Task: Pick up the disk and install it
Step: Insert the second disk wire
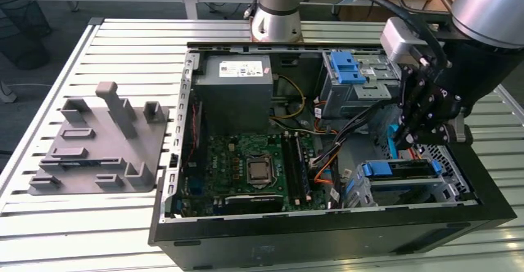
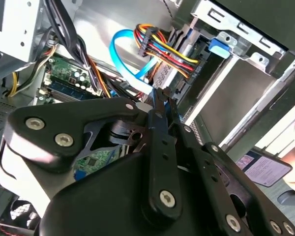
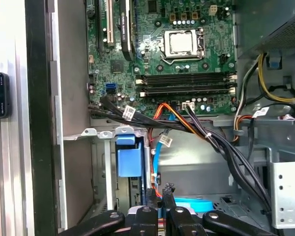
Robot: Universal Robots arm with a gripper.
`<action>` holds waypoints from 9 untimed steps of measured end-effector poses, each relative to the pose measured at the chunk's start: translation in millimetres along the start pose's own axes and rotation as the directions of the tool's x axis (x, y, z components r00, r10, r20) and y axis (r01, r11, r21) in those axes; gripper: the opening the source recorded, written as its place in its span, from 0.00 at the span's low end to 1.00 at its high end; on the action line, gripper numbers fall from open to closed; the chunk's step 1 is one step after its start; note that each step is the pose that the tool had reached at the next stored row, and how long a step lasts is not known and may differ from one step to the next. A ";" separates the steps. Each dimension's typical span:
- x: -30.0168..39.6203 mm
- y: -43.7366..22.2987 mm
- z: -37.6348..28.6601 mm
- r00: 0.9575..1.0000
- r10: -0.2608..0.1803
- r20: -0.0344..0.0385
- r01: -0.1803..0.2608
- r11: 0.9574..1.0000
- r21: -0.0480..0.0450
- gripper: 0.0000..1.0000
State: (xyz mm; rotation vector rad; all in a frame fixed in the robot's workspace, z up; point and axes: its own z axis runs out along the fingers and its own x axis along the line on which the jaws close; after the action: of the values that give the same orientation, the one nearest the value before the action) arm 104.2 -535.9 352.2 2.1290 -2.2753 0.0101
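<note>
- The hand [image 1: 407, 138] hangs inside the open computer case [image 1: 327, 229], at the right of the exterior view, above the lower right corner of the chassis.
- In both wrist views its two black fingertips [image 2: 162, 101] are close together with something thin between them, so the hand [image 2: 162, 98] is nearly closed and not empty.
- The disk [image 1: 401, 170] sits in the metal drive cage [image 1: 446, 192] at the lower right of the exterior view, just below the hand and apart from it; its blue plastic rail faces up.
- In the second wrist view the disk's end, with a multicoloured power cable [image 2: 160, 46] plugged in and a light blue data cable [image 2: 125, 54] held in the fingertips, lies just beyond them, toward the upper centre of the frame.
- In the first wrist view the fingertips [image 3: 167, 189] point up from the bottom edge, with a blue plastic tab [image 3: 129, 160] just to their left and the motherboard [image 3: 162, 49] across the top.
- A grey power supply [image 1: 237, 91] stands in the upper middle of the exterior view.
- A grey moulded fixture [image 1: 102, 143] rests on the slatted counter [image 1: 73, 223] at the left, well apart from the case.
</note>
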 end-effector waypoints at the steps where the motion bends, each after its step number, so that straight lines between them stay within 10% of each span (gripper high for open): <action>1: 1.9 -0.2 0.9 1.000 0.000 0.000 0.000 1.000 -0.001 0.16; 9: 10.5 -1.6 6.3 1.000 0.000 0.000 0.000 1.000 -0.005 0.16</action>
State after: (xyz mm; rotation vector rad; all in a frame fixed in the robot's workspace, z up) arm 105.0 -546.7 346.1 2.1267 -2.2729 0.0052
